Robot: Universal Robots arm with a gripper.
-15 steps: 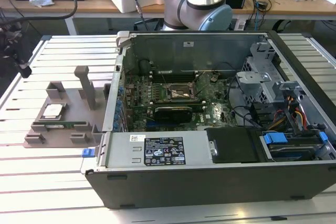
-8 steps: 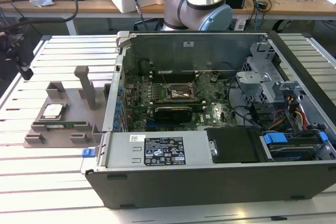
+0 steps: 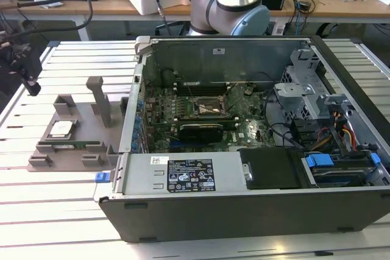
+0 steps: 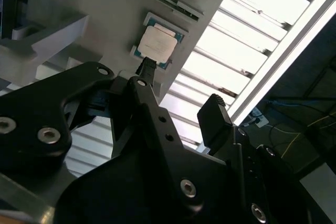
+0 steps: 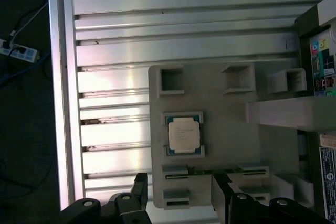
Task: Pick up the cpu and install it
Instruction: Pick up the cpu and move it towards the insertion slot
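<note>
The cpu (image 3: 61, 128) (image 4: 157, 44) (image 5: 184, 135), a small square chip with a silvery top plate, lies flat in a recess of the grey holder tray (image 3: 52, 150) (image 5: 226, 129) at the exterior view's left, beside the open computer case. My gripper (image 3: 31, 84) (image 4: 181, 90) (image 5: 180, 187) hovers well above the tray's outer side, apart from the chip. Its black fingers (image 5: 140, 187) stand spread, open, with nothing between them. The dark socket (image 3: 210, 108) with its metal frame sits on the motherboard inside the case.
The open case (image 3: 244, 199) lies on a slatted aluminium table (image 3: 55, 211). A thin green memory stick (image 3: 68, 145) (image 5: 202, 170) rests in the tray near the chip. Upright grey posts (image 3: 100, 98) rise from the tray. Cables and drive bays (image 3: 341, 132) fill the case's right end.
</note>
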